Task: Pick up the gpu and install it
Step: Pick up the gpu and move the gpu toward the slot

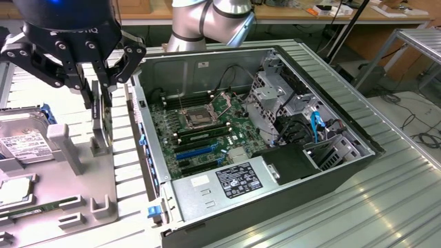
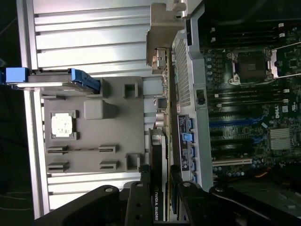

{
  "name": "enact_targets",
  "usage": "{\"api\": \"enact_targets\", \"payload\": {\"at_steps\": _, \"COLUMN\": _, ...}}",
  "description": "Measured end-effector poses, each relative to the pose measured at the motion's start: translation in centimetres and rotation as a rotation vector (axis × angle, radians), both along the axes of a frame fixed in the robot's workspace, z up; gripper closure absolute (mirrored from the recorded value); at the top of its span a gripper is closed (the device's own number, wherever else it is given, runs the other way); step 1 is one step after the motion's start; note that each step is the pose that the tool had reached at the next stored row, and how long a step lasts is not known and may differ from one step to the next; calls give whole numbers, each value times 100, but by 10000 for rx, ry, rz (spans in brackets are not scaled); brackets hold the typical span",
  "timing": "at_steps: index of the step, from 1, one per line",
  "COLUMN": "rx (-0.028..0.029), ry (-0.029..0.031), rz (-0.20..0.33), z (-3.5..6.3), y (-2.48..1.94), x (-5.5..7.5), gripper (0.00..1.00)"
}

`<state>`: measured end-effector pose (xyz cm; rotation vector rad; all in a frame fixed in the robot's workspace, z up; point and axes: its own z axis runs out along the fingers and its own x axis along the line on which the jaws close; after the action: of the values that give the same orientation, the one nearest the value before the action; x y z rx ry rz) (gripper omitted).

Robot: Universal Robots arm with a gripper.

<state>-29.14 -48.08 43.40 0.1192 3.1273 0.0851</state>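
Pinching the gpu (image 1: 96, 132) along its top edge, the gripper (image 1: 98, 103) holds a seemingly light, stiff, fragile card beside the computer case (image 1: 276, 54).

I'm looking at the table (image 1: 386, 206), a metal top ribbed with long parallel grooves. Two things rest directly on it. An open computer case (image 1: 331, 188) lies on its side toward the exterior view's right, with its inside facing up. Beside it, toward the exterior view's left, lies a flat grey parts tray (image 1: 86, 181) with raised posts and slots. Bare ribbed metal shows past the case and past the tray.
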Motion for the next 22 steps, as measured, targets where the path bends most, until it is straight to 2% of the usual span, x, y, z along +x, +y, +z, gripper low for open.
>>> {"api": "enact_targets", "payload": {"at_steps": 22, "rx": 0, "ry": -1, "rz": 0, "z": 0, "y": 0, "x": 231, "gripper": 73}}
